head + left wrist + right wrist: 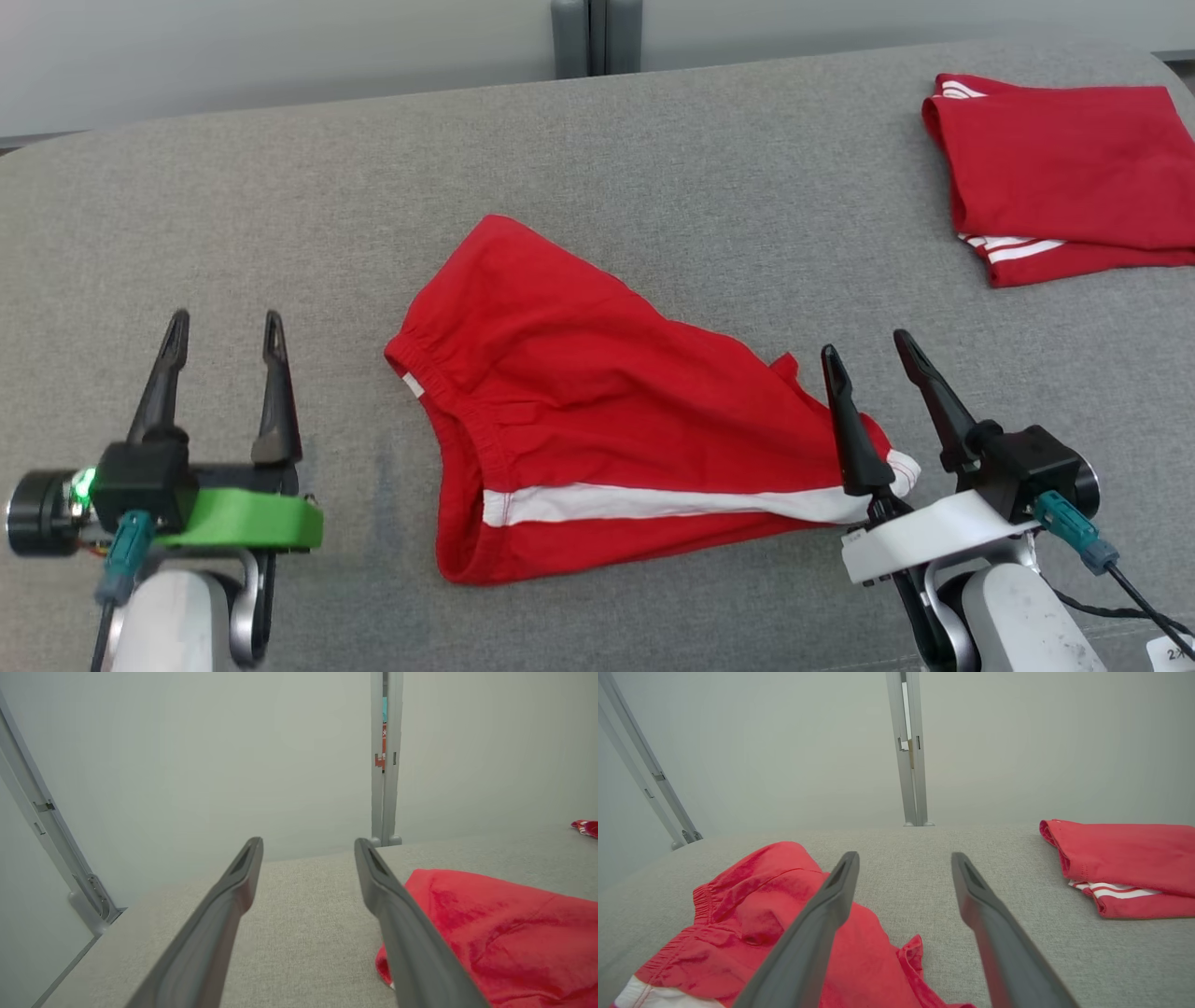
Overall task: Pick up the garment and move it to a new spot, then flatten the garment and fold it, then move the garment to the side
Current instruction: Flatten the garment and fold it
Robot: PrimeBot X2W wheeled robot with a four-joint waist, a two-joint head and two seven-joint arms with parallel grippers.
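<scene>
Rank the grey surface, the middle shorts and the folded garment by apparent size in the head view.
1. Surface, largest.
2. Shorts.
3. Folded garment, smallest, though farther off and cropped at the edge.

- The garment (597, 411) is a pair of red shorts, lying loosely spread, rumpled and unfolded, at the middle of the grey surface (280, 205).
- Its elastic waistband (425, 369) faces left; a white stripe (653, 502) runs along the near side toward the right.

grey surface (700, 140) | red shorts (597, 401) | folded red garment (1064, 177), possibly shorts, right
</scene>
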